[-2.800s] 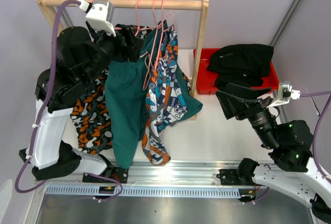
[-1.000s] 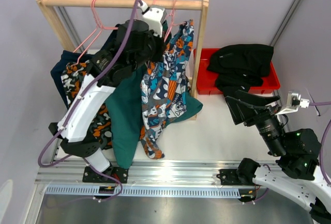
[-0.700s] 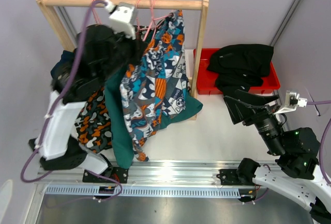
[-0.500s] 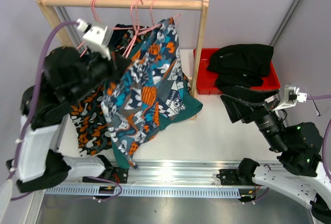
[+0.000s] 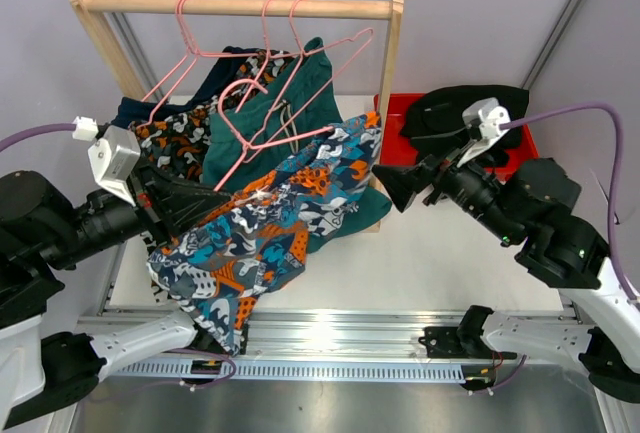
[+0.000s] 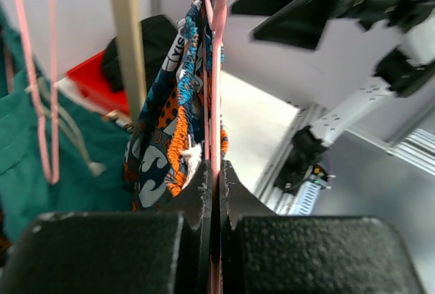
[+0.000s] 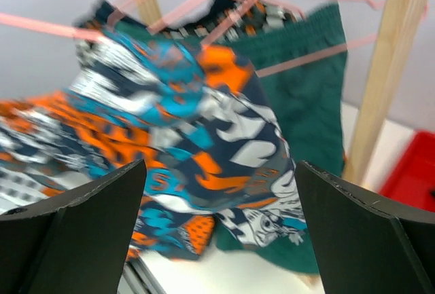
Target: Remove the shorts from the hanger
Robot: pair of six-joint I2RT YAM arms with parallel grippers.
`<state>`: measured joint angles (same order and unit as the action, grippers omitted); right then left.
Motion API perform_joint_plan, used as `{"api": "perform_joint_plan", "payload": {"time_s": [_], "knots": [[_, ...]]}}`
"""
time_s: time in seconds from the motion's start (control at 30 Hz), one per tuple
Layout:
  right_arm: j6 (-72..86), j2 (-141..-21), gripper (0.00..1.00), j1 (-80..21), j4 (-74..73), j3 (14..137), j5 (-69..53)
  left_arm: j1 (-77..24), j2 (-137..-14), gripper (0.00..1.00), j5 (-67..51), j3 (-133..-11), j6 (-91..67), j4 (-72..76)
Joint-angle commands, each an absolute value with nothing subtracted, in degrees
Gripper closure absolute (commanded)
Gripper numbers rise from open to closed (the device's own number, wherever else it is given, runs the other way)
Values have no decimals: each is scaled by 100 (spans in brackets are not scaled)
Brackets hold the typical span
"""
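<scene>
We look down on a white tabletop (image 5: 440, 253), edged on the near side by an aluminium rail (image 5: 340, 338) where both arm bases are bolted. Pale lilac walls close the space behind, crossed by dark slanted struts (image 5: 565, 18). A wooden rack (image 5: 230, 3) stands at the back left of the tabletop. A red bin (image 5: 388, 158) sits just beside the rack's right post and holds the black shorts (image 5: 470, 113) in a heap.

The left tool (image 6: 214, 172) has its fingers pressed together on the wire of a pink hanger (image 6: 219, 49). The cartoon print shorts (image 5: 280, 223) are draped on this hanger and hang slanted over the front left of the tabletop, reaching towards the aluminium rail. We see the hanger's hook below the rack's bar and apart from it, while three other pink hangers (image 5: 186, 38) are hooked over the bar. The teal green shorts (image 5: 300, 93) hang from the rack behind the printed pair. The camouflage shorts (image 5: 170, 138) are to their left and the navy shorts (image 5: 130, 111) are at the far left.

The right tool (image 5: 405, 185) is spread wide and holds nothing. It hovers above the tabletop in front of the red bin, pointing towards the cartoon print shorts and apart from them.
</scene>
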<state>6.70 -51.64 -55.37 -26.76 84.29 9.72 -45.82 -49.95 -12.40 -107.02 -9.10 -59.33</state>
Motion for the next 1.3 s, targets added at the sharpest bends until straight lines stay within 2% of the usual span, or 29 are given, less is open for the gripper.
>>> {"api": "perform_joint_plan", "payload": {"time_s": [0.0, 0.33, 0.37, 0.4, 0.47, 0.6, 0.87, 1.1, 1.27], "knots": [[325, -4975, 1, -5528, -2804, 8298, 1309, -4623, -5080, 100, -1976, -10916, -1160, -5318], [474, -4966, 1, -5520, -1663, 7278, 1293, -4623, -5168, 100, -2311, -11030, -1239, -5177], [483, -4983, 10, -5520, -1565, 7156, 1214, -4623, -5168, 100, -2338, -11030, -1239, -5168], [483, -5018, 35, -5502, -1425, 7111, 1143, -4623, -5159, 100, -2329, -11048, -1222, -5159], [501, -5010, 100, -5502, -1345, 7032, 1212, -4623, -5159, 100, -2172, -11065, -1187, -5220], [413, -4589, 100, -5441, -1186, 6926, 1563, -4623, -5194, 100, -1846, -10934, -1125, -5379], [211, -3832, 100, -4808, -1827, 7128, 2249, -4649, -5300, 100, -1776, -10793, -1063, -5572], [395, -3709, 100, -4781, -2057, 7260, 4391, -4676, -5344, 100, -1740, -10670, -1072, -5643], [571, -3805, 100, -4781, -2170, 7365, 5000, -4693, -5379, 100, -1775, -10723, -1099, -5634]]}}
